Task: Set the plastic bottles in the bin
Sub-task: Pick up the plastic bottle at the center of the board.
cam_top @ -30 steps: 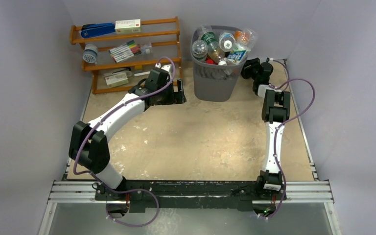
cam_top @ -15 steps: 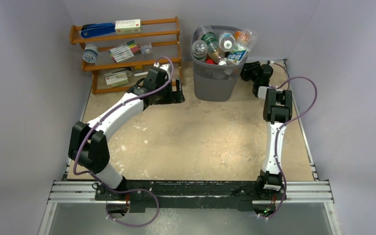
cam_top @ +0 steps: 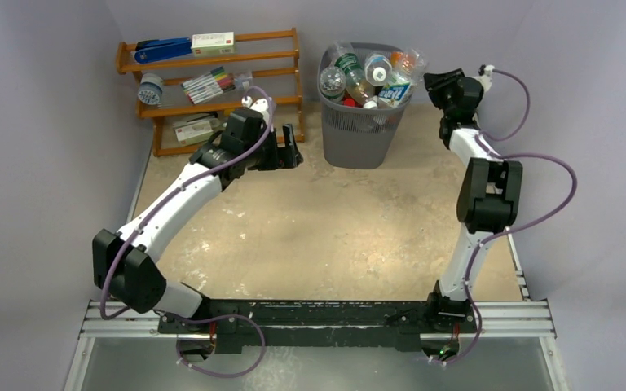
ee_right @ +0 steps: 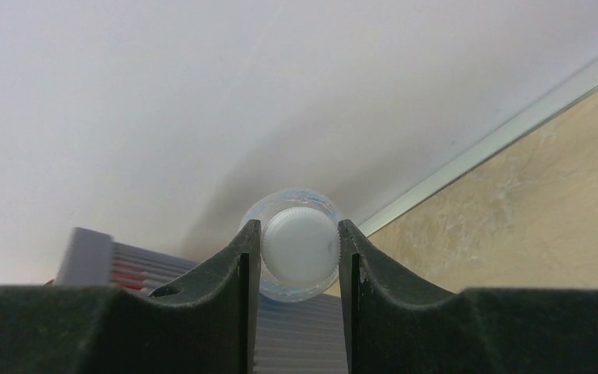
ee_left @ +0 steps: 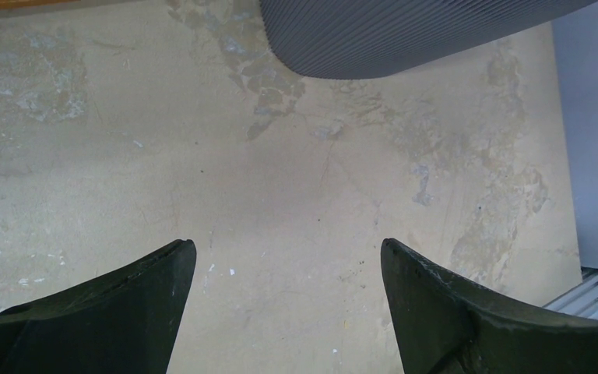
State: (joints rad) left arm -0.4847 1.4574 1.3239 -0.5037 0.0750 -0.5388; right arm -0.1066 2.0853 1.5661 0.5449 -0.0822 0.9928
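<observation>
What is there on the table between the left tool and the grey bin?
Only bare, stained tabletop lies between the left tool and the bin, as the left wrist view shows.

The grey plastic bin (cam_top: 363, 140) is piled past its rim with plastic bottles (cam_top: 368, 77), and one clear bottle (ee_right: 300, 248) with a white cap is held up near that rim.

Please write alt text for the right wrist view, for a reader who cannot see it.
The right gripper is shut on a clear plastic bottle with a white cap, seen cap-first between its dark fingers. Behind it are the grey bin, a pale wall and the tan table.
</observation>
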